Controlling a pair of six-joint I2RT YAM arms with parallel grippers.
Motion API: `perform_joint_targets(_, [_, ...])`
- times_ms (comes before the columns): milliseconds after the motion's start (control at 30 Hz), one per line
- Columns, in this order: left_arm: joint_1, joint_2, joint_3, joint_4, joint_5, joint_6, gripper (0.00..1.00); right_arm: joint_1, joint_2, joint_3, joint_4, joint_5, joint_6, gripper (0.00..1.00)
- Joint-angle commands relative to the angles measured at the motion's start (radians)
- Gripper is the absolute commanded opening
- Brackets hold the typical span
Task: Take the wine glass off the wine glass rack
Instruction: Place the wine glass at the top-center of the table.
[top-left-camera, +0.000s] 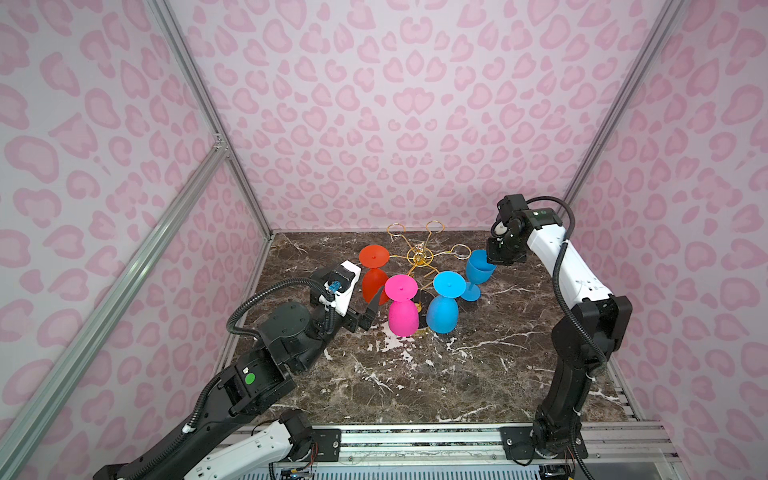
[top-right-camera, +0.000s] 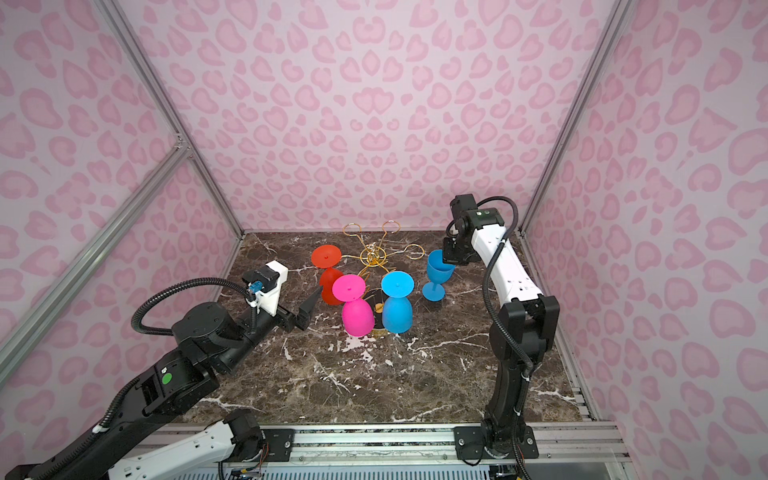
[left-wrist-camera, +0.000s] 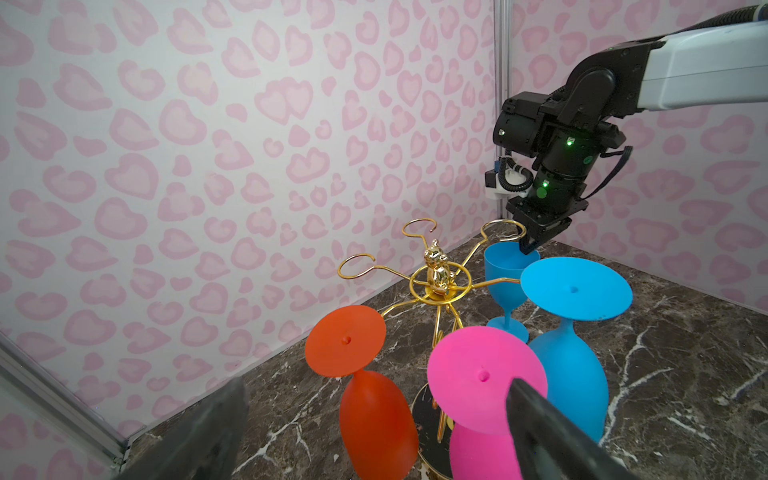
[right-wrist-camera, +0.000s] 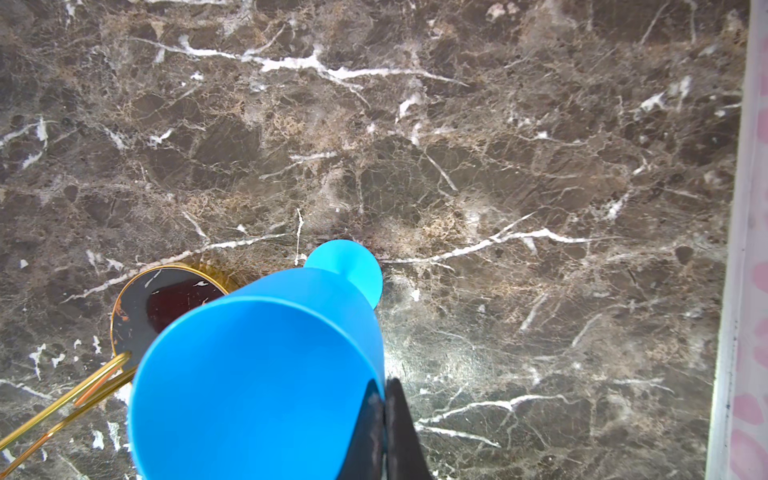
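one blue glass (top-left-camera: 480, 268) is off the rack (top-left-camera: 419, 254), upright just beside it toward the table's (top-left-camera: 415, 374) right edge, its rim pinched in the right jaws. three are left to take, hanging: orange glass (top-left-camera: 374, 256), pink glass (top-left-camera: 402, 316), second blue glass (top-left-camera: 443, 313). left jaws gape wide near the orange glass, empty.

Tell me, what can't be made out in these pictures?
The wine glass rack: in both top views the hanging pink glass and hanging blue glass hide most of its base.
The left claw: blurred and cut off by the edge in the left wrist view.
The right claw: the right wrist view's edge leaves only its tips, pinching the upright blue glass.
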Motion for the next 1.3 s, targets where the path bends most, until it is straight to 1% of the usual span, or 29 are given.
perform_joint_targets(0, [0.000, -0.001, 0.000, -0.004, -0.002, -0.016, 0.98, 0.010, -0.001, -0.019, 0.028, 0.034, 0.002, 0.00])
perform_joint_targets(400, [0.000, -0.009, 0.005, -0.023, -0.003, -0.032, 0.98, 0.053, 0.017, -0.030, 0.043, 0.076, 0.011, 0.00])
perform_joint_targets(900, [0.000, -0.012, 0.002, -0.032, -0.001, -0.036, 0.98, 0.070, 0.028, -0.034, 0.040, 0.114, 0.015, 0.00])
perform_joint_targets(1267, [-0.001, -0.010, 0.001, -0.036, 0.000, -0.047, 0.98, 0.076, 0.031, -0.043, 0.048, 0.107, 0.015, 0.00])
